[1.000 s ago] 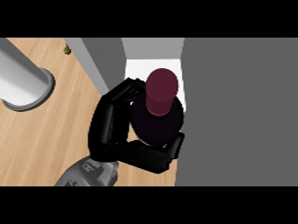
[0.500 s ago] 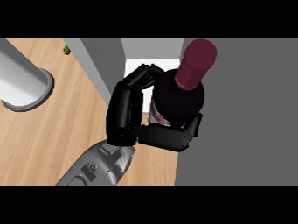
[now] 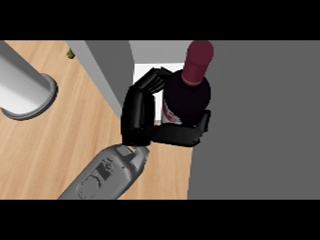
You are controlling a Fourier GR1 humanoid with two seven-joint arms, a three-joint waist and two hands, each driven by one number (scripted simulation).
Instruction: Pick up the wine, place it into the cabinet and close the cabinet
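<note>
Counter (image 3: 44, 150) matt wood grain; wine bottle (image 3: 186, 96) dark glossy glass; cabinet (image 3: 266, 131) matt grey.

The lower part of the wine bottle (image 3: 187, 96) is hidden behind the left hand (image 3: 163, 131), whose fingers (image 3: 143, 96) curl round it, so its base and most of its label cannot be seen. The grey cabinet door (image 3: 273, 122) runs off the view's right edge and covers part of the cabinet's inside. A small green thing (image 3: 70, 54) on the surface (image 3: 44, 150) is too small to tell. The grey cylinder (image 3: 13, 84) is cut off at the left.
</note>
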